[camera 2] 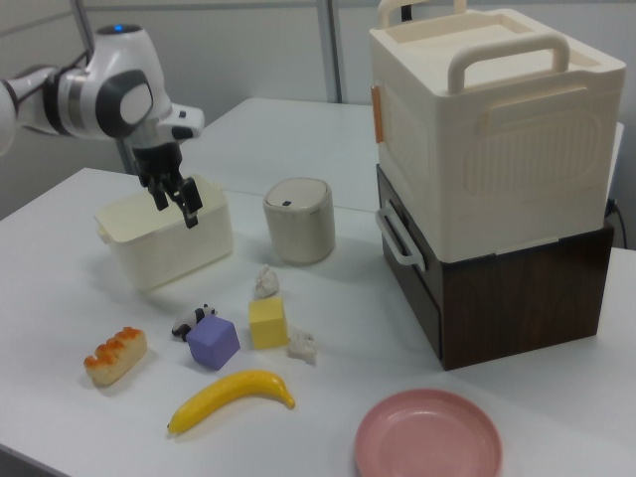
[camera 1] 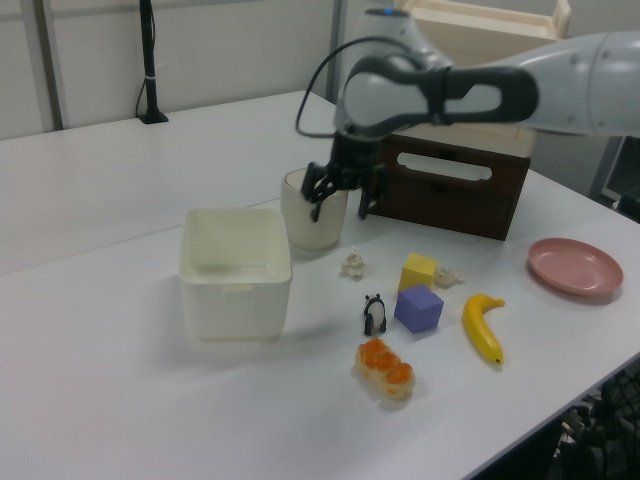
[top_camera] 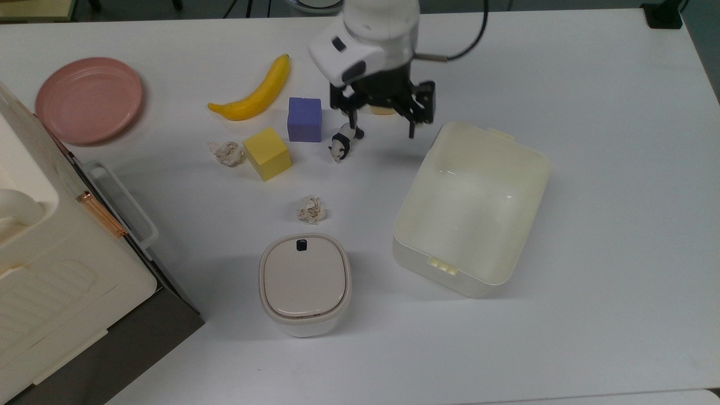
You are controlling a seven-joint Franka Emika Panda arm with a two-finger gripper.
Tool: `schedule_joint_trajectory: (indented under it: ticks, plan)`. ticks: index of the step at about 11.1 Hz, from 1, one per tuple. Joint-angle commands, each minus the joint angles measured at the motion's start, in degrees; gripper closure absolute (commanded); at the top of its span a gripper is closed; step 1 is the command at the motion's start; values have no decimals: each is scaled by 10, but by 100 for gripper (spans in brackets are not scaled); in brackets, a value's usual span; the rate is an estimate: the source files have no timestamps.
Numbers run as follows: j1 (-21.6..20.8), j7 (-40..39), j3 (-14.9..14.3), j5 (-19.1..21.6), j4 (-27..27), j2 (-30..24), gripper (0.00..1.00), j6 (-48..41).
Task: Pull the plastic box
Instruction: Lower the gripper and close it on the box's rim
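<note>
Now, going left to right in the top view: the toy panda, then the gripper with jaws apart, then the plastic box, untouched. One finger should drop inside the box's near rim, clear of the panda, before pulling.
</note>
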State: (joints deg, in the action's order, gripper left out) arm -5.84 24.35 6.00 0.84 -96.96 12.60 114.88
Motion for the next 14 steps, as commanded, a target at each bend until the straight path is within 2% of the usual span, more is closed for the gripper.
schedule_joint_trajectory:
  ticks: [1, 4, 6, 8, 9, 10, 11, 12, 13, 14]
  plan:
    - [-27, 36, -5, 6, 40, 53, 6, 29]
    - [-29, 67, -5, 0, 52, 94, 7, 76]
    - [-30, 82, -5, 3, 53, 104, 16, 84]
    - [-36, 131, 6, 3, 61, 103, 17, 104]
    - [-37, 134, 8, 3, 65, 106, 22, 105]
    - [-37, 132, 8, 3, 64, 109, 45, 105]
    - [-37, 130, 8, 3, 65, 116, 74, 105]
    - [-36, 127, 8, 3, 64, 116, 92, 104]
    - [-33, 125, 8, 3, 63, 116, 100, 101]
    - [-31, 124, 8, 2, 63, 116, 100, 99]
